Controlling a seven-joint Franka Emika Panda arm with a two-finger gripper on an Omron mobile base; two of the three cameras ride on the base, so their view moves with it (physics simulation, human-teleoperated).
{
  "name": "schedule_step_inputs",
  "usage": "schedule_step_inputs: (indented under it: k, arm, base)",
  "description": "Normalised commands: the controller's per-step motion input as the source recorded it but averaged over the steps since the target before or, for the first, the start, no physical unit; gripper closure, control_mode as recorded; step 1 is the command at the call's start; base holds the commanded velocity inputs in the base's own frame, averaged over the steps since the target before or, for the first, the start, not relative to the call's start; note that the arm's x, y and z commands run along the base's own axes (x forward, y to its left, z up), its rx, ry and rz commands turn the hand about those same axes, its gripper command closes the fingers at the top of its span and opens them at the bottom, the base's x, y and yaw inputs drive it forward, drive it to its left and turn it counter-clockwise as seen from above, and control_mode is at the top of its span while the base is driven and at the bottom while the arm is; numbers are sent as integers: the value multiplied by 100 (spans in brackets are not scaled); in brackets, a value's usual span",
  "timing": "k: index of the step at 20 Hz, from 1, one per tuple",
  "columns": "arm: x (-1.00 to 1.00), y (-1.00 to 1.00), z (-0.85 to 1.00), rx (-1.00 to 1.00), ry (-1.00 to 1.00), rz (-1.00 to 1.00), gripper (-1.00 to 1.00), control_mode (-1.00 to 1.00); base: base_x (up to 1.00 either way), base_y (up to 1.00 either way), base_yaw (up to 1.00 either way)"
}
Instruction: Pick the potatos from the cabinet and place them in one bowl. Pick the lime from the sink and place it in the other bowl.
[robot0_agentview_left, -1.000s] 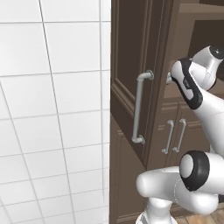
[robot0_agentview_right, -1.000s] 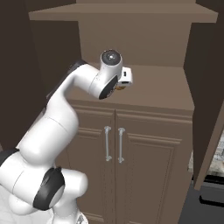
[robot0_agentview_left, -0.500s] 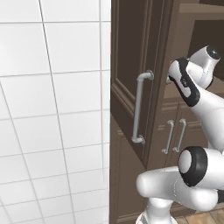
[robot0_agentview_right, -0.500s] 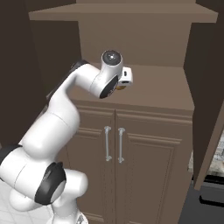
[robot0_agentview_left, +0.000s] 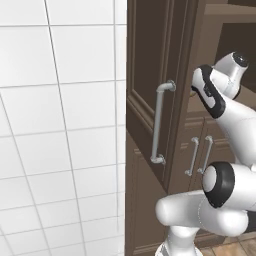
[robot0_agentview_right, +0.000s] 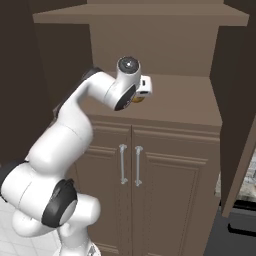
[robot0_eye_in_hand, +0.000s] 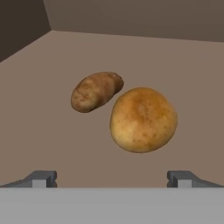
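Inside the cabinet: on its open brown shelf (robot0_eye_in_hand: 39, 131) sit the two potatos, nothing else that I can see in there.
Cabinet: tall dark brown wooden cabinet (robot0_agentview_left: 150, 60), panelled door swung open with the long grey bar handle (robot0_agentview_left: 159, 122) facing my left base camera.
Below the shelf: two low doors (robot0_agentview_right: 150, 195) with thin paired handles, both shut.
Rounder potato: the bigger potato (robot0_eye_in_hand: 143, 119), golden-brown and nearly ball-shaped, closer to my hand camera and a bit right of centre.
Longer potato: the smaller potato (robot0_eye_in_hand: 96, 91), oval, darker brown and speckled, lying tilted just behind and left of the round one; touching or barely apart, can't tell.
My tool: tool (robot0_eye_in_hand: 112, 178) spread wide and holding nothing, both tips low in the hand view with the round potato ahead of the gap.
From the right base camera: my wrist hangs over the shelf, a sliver of orange-brown potato peeking out under it.
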Motion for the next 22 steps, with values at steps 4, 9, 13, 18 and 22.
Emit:
schedule_step_inputs:
  k: [4, 9, 13, 18, 22]
  arm:
    - [14, -6, 0, 0, 0, 0, -100, -100]
    - [10, -11, 0, 0, 0, 0, -100, -100]
    - [7, -10, 0, 0, 0, 0, -100, -100]
    - [9, -6, -3, 0, 0, 0, -100, -100]
    - [10, -1, -5, 0, 0, 0, -100, -100]
  base:
    - [0, 0, 0]
    - [0, 0, 0]
    - [0, 0, 0]
    - [0, 0, 0]
    - [0, 0, 0]
